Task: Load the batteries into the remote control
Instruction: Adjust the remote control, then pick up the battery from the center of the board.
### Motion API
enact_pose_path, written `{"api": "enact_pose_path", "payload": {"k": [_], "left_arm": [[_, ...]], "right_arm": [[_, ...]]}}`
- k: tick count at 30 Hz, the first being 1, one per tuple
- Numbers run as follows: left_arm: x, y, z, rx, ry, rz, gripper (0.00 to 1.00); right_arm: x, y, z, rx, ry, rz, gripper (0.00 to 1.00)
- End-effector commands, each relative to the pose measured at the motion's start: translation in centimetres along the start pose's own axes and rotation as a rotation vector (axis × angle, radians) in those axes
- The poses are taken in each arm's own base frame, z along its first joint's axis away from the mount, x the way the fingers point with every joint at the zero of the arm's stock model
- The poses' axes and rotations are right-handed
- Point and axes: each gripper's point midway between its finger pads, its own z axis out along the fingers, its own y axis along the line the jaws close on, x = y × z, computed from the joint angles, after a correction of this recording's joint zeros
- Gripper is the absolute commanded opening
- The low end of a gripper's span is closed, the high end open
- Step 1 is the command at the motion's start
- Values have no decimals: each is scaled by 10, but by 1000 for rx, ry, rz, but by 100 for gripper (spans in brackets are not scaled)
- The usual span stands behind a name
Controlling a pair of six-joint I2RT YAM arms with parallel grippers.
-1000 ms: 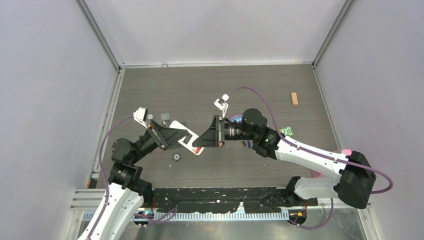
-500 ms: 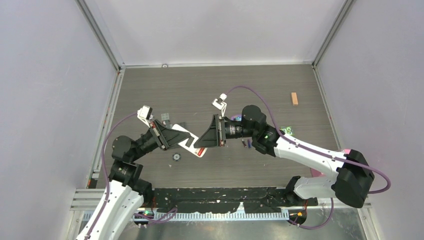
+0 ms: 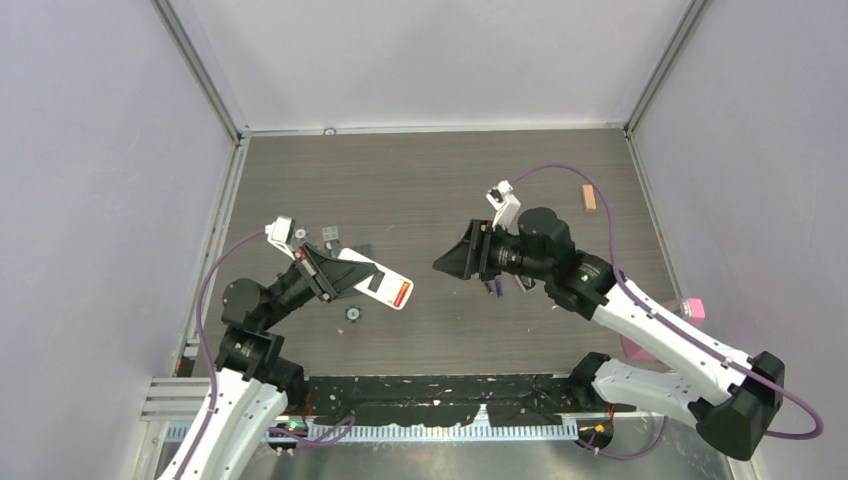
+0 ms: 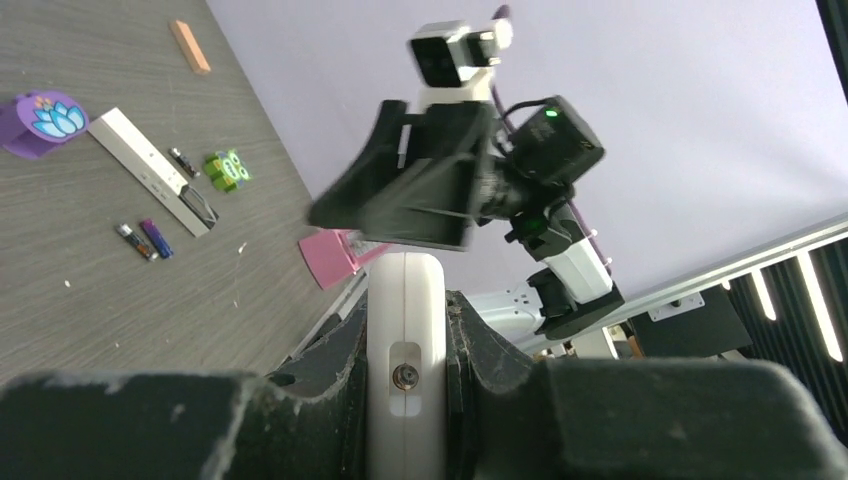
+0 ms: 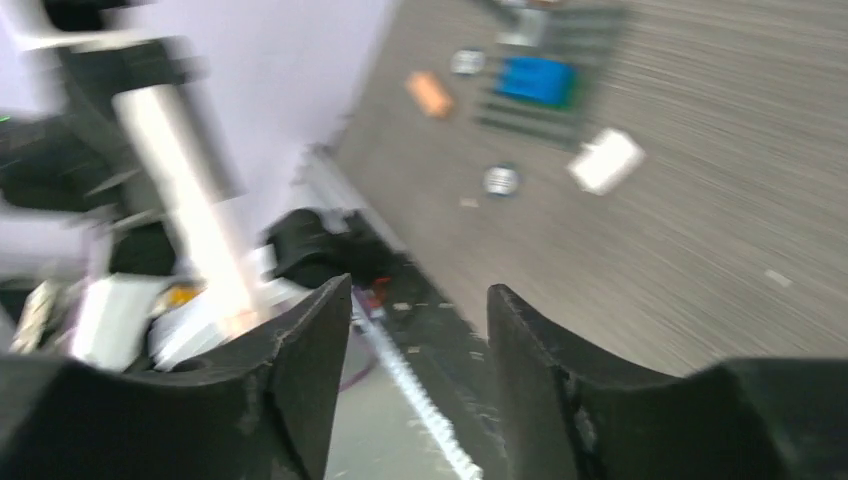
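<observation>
Plainly, a long white bar with a black end lies flat on the table point(image 3: 400, 180) on the right arm's side, and neither end effector touches it. The batteries point(image 3: 497, 287) lie loose near it. A blue-purple cell point(image 4: 155, 238) and a darker reddish cell point(image 4: 130, 241) rest side by side a little apart from the bar. A third cell point(image 4: 183, 162) lies just beside the bar's long edge, near the black end. From the top view the bar seems mostly hidden under the right arm, so its exact lie there is hard to judge.

The right end effector point(image 5: 410, 340) hangs above the table with its fingers spread and nothing between them. Its own camera view is blurred.

The left end effector point(image 4: 407, 345) is clenched on the wide white remote point(image 3: 392, 288). It grips one end edgewise, and the free end, with its red patch, points towards the right arm, held off the table.

Around the task's things sit a purple disc point(image 4: 40, 118) with a flower design, a green piece point(image 4: 228, 168) near the black end of the bar, and an orange block point(image 3: 589, 197) further back. A pink object point(image 3: 690, 310) sits at the table's right edge.
</observation>
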Motion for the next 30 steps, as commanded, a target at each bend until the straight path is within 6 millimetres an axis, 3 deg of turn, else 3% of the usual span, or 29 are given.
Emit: {"api": "enact_pose_path", "payload": {"k": [1, 6, 11, 19, 30], "left_arm": [[-9, -11, -4, 43, -66, 95, 0], [-9, -11, -5, 47, -75, 94, 0], [-10, -10, -5, 45, -77, 90, 0], [-9, -5, -3, 35, -70, 82, 0], [-7, 3, -1, 19, -60, 70, 0]], "right_arm": [[15, -127, -26, 608, 43, -95, 50], [27, -194, -32, 891, 155, -201, 47], [43, -235, -21, 1003, 281, -259, 60], [52, -264, -4, 1032, 343, -313, 61], [49, -281, 7, 1045, 338, -351, 45]]}}
